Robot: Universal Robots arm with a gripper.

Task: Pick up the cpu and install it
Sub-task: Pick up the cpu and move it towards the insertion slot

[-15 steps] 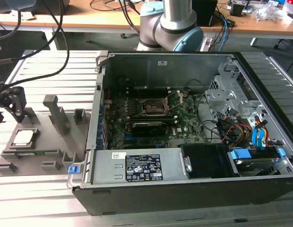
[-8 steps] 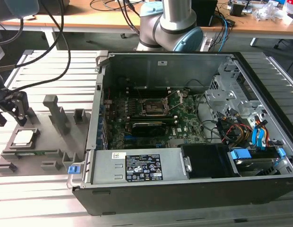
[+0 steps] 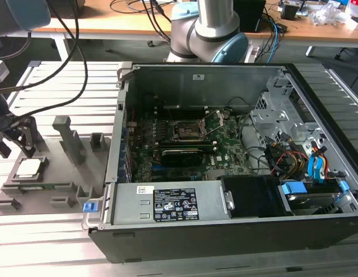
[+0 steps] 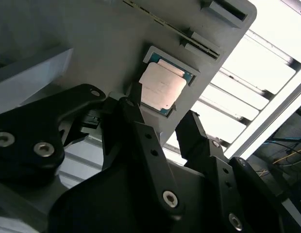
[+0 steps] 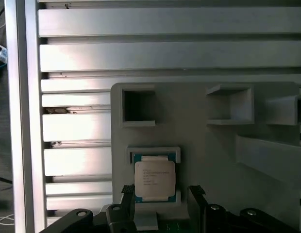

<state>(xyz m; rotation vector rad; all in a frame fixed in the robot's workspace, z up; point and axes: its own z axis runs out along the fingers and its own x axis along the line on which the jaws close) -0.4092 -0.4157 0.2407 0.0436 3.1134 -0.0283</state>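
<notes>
found the cpu [image 5: 155, 179] seated flat in a square recess of the grey tray [image 3: 81, 173], at the exterior view's left, well apart from the computer case [image 3: 237, 236]. found the gripper [image 5: 161, 196] open directly over it, one finger off each of two opposite edges, no contact evident.

Tray [image 3: 58, 167] on slatted table [image 3: 58, 78], just beside computer case [image 3: 237, 231], on exterior view's left of it. Cpu [image 3: 29, 168] in tray pocket, at tray end far from case. Gripper [image 3: 17, 151] over cpu, fingers [image 5: 196, 196] apart, one each side of cpu. Inside case: socket [image 3: 187, 131] on motherboard [image 3: 228, 144], toward far wall; power supply [image 3: 167, 202] along near wall. Arm base [image 3: 208, 29] behind case.
</notes>
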